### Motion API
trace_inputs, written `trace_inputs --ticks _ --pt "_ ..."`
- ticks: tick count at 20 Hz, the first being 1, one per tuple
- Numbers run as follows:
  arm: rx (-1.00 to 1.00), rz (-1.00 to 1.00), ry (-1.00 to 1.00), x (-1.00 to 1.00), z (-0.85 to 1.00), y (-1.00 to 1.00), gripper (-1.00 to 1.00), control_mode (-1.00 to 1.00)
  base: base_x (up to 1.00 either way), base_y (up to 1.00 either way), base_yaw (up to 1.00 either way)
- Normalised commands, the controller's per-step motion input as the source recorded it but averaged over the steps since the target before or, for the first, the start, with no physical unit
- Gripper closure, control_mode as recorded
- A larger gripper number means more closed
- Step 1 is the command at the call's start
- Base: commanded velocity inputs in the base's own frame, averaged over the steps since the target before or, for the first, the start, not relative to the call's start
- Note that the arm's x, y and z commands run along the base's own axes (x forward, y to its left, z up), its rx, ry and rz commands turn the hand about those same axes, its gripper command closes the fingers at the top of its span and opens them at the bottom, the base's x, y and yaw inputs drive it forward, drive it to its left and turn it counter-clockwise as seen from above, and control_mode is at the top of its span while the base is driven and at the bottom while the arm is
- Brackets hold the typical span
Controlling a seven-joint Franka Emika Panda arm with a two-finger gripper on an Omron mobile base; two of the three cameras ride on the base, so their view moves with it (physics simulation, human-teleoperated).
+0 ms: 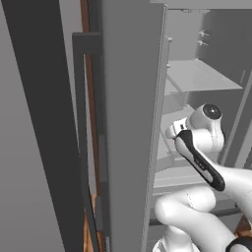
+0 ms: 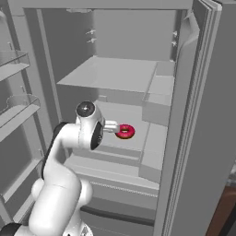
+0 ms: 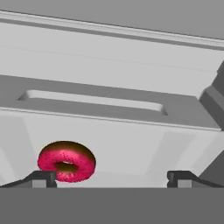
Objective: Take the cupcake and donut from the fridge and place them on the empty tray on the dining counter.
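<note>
Hand (image 3: 111,177) gaping wide, holding nothing, reaching into fridge (image 2: 193,138). Donut (image 3: 66,160) lying on middle shelf (image 2: 133,120), just beyond left fingertip (image 3: 41,178). Arm blocking hand in left base view; fingertips cut off at bottom of hand view.

Hidden or cut off, from my position:
- My gripper (image 3: 111,178): fingertips cut by the lower edge of the hand view; hidden behind my wrist in the left base view.
- Donut (image 3: 66,161): lower left rim hidden behind one fingertip.
- Fridge (image 2: 193,115): cropped at the frame edges.
</note>
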Motion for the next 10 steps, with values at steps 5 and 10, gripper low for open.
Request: trace_inputs --ticks 5,10 --pt "0.00 0.05 0.04 0.32 -0.20 -0.09 -1.00 -1.00 0.00 0.00 0.00" --pt "0.00 0.03 0.02 0.28 -0.22 -0.15 -1.00 -1.00 0.00 0.00 0.00"
